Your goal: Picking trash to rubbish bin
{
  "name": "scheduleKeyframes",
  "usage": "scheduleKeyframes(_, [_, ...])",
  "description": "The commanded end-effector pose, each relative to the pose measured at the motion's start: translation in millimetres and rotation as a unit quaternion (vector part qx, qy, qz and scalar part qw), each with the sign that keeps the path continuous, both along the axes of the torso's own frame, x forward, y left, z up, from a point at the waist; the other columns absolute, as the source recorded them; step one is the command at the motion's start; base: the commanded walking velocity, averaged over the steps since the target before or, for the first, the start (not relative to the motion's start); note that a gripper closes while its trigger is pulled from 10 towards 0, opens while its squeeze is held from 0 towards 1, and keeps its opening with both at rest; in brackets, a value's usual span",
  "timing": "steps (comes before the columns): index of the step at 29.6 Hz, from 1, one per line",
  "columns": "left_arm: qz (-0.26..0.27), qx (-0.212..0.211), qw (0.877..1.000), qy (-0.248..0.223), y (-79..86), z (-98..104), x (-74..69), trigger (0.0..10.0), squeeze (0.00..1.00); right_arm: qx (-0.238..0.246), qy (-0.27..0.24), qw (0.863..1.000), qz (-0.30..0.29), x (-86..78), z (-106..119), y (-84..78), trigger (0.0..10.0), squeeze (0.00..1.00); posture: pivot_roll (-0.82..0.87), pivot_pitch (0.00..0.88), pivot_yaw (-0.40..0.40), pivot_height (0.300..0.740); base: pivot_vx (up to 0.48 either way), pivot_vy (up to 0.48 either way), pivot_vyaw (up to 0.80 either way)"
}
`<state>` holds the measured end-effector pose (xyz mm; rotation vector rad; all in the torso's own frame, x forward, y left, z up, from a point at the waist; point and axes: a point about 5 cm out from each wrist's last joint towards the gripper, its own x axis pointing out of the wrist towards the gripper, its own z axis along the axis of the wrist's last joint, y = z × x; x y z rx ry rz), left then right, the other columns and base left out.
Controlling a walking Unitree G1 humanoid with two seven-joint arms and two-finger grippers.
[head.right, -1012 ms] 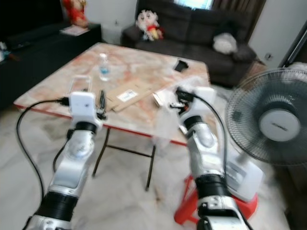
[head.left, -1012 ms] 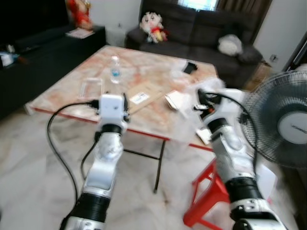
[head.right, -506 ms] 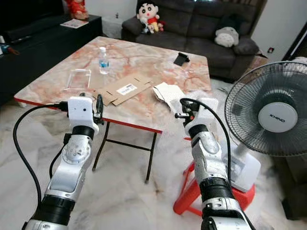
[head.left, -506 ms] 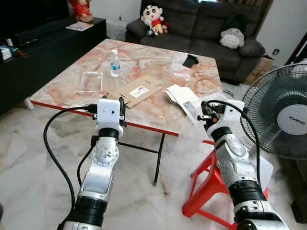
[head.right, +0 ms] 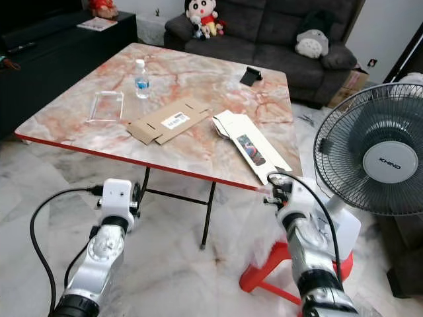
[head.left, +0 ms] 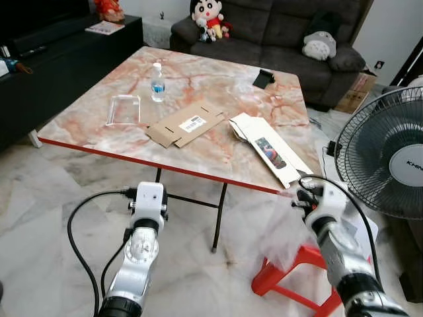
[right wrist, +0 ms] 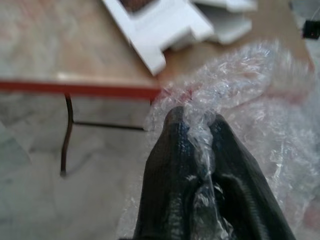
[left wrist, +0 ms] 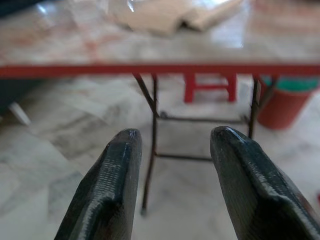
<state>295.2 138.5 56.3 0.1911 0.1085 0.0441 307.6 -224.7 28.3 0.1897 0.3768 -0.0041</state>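
Bubble wrap point(right wrist: 235, 95): pinched between the right gripper's point(right wrist: 196, 125) fingers, lower right of the head view, off the table's point(head.left: 211, 142) near corner above the red stool point(head.left: 291, 281)
Left gripper point(left wrist: 175, 145): fingers spread wide, nothing between them; low, lower left (before the table's red edge)
Tabletop: flat cardboard point(head.left: 185, 123); white box point(head.left: 268, 148); bottle point(head.left: 157, 82)

Two silver arms are seen, each capped by a white wrist block, trailed by looping black cable, black-collared below.
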Motion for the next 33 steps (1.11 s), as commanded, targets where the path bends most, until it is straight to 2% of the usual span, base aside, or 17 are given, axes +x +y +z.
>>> scheduleKeyframes(1, [-0.014, 0.008, 1.0, 0.024, -3.7, -14.4, -4.3, 10.0, 0.0, -0.018, 0.023, 1.0, -0.008, -7.4, -7.7, -9.8, 10.0, 0.0, -0.02, 0.045, -0.16, 0.74, 0.0, 0.0, 0.0])
scheduleKeyframes(5, [-0.014, 0.007, 0.997, 0.081, -1.0, -42.5, -18.3, 10.0, 0.0, -0.028, 0.07, 0.997, -0.023, -24.3, -25.6, -17.2, 10.0, 0.0, -0.02, 0.05, -0.163, 0.74, 0.0, 0.0, 0.0])
scheduleKeyframes(6, [-0.011, 0.007, 0.993, 0.119, 0.8, -60.2, -30.3, 10.0, 0.0, -0.031, 0.097, 0.994, -0.037, -35.3, -35.5, -22.0, 10.0, 0.0, -0.02, 0.051, -0.161, 0.74, 0.0, 0.0, 0.0])
scheduleKeyframes(8, [-0.01, 0.008, 0.991, 0.131, 1.3, -65.8, -34.7, 10.0, 0.0, -0.028, 0.103, 0.993, -0.042, -38.7, -38.4, -23.2, 10.0, 0.0, -0.02, 0.051, -0.161, 0.74, 0.0, 0.0, 0.0])
scheduleKeyframes(10, [-0.007, 0.005, 0.987, 0.161, 2.2, -80.1, -46.8, 10.0, 0.0, -0.039, 0.13, 0.99, -0.043, -49.9, -48.0, -25.5, 10.0, 0.0, -0.01, 0.037, -0.155, 0.74, 0.0, 0.0, 0.0])
scheduleKeyframes(16, [0.003, -0.005, 0.979, 0.203, 4.5, -97.9, -62.7, 10.0, 0.0, -0.064, 0.169, 0.983, -0.026, -65.1, -60.7, -25.5, 10.0, 0.0, 0.0, 0.024, -0.146, 0.74, 0.0, 0.0, 0.0])
scheduleKeyframes(19, [0.024, -0.014, 0.968, 0.248, 12.1, -113.3, -79.0, 10.0, 0.0, -0.113, 0.202, 0.973, -0.017, -77.5, -68.7, -30.6, 10.0, 0.0, 0.01, 0.005, -0.147, 0.74, 0.0, 0.0, 0.44])
scheduleKeyframes(21, [0.028, -0.012, 0.965, 0.26, 14.8, -117.2, -84.3, 10.0, 0.0, -0.121, 0.209, 0.97, -0.021, -80.4, -70.3, -32.3, 10.0, 0.0, 0.01, 0.0, -0.145, 0.74, 0.0, 0.0, 0.8])
scheduleKeyframes(23, [0.029, -0.006, 0.96, 0.279, 18.4, -123.8, -94.2, 10.0, 0.0, -0.12, 0.212, 0.969, -0.029, -83.9, -72.2, -33.5, 10.0, 0.0, 0.01, 0.0, -0.144, 0.74, 0.0, 0.0, 0.8])
scheduleKeyframes(33, [0.044, -0.013, 0.952, 0.303, 22.6, -133.2, -110.5, 10.0, 0.0, -0.108, 0.216, 0.97, -0.032, -89.7, -76.6, -31.1, 10.0, 0.0, 0.01, 0.017, -0.151, 0.74, 0.0, 0.0, 0.8])
